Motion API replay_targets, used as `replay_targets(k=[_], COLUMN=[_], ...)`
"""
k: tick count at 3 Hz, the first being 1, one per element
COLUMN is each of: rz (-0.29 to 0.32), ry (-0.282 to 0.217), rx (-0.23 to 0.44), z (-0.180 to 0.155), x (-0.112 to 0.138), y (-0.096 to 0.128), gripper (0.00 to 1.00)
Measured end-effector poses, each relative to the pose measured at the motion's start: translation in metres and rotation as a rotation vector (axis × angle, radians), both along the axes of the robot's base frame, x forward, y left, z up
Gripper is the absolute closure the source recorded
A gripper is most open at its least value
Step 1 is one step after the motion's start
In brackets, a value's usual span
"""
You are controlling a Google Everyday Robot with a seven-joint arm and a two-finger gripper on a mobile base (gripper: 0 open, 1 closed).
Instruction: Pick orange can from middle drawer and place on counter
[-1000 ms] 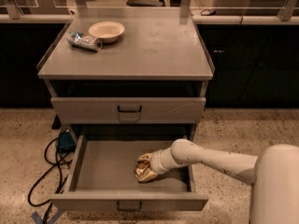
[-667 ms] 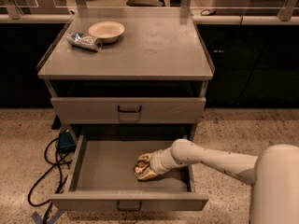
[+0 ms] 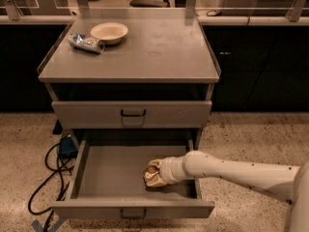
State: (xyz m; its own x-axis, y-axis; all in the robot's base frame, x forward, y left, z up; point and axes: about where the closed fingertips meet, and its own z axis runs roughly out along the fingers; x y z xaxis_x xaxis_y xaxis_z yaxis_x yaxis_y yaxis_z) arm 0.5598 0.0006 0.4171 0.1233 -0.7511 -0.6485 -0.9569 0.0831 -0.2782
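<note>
The middle drawer (image 3: 111, 170) is pulled out below the cabinet; its grey front carries a small dark loop handle. The orange can (image 3: 153, 177), shiny orange-brown, is held inside at the drawer's right front part, just off the tray floor. My gripper (image 3: 152, 174) reaches in from the right on a white arm and is shut on the orange can, low in the drawer. The counter (image 3: 159, 47) is the flat grey cabinet top above, well away from the gripper.
A pale round bowl (image 3: 109, 32) and a silver-blue shiny cylinder (image 3: 87, 42) sit at the counter's back left. A closed drawer (image 3: 133, 113) is above the open one. Black cables (image 3: 46, 178) and a blue box (image 3: 67, 146) lie on the floor at left.
</note>
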Motion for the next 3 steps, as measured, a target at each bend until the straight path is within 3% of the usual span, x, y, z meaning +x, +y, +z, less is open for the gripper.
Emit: replay_targets(k=[1,2,3], rz=[-0.138,-0.175,-0.162], ry=[-0.053,-0.108,-0.094], rx=[-0.029,-0.031,-0.03], z=[0.043,0.074,0.066], x=[-0.013,-0.022,-0.02], y=[-0.031,-0.033,-0.03], gripper=[1.0,1.0,1.0])
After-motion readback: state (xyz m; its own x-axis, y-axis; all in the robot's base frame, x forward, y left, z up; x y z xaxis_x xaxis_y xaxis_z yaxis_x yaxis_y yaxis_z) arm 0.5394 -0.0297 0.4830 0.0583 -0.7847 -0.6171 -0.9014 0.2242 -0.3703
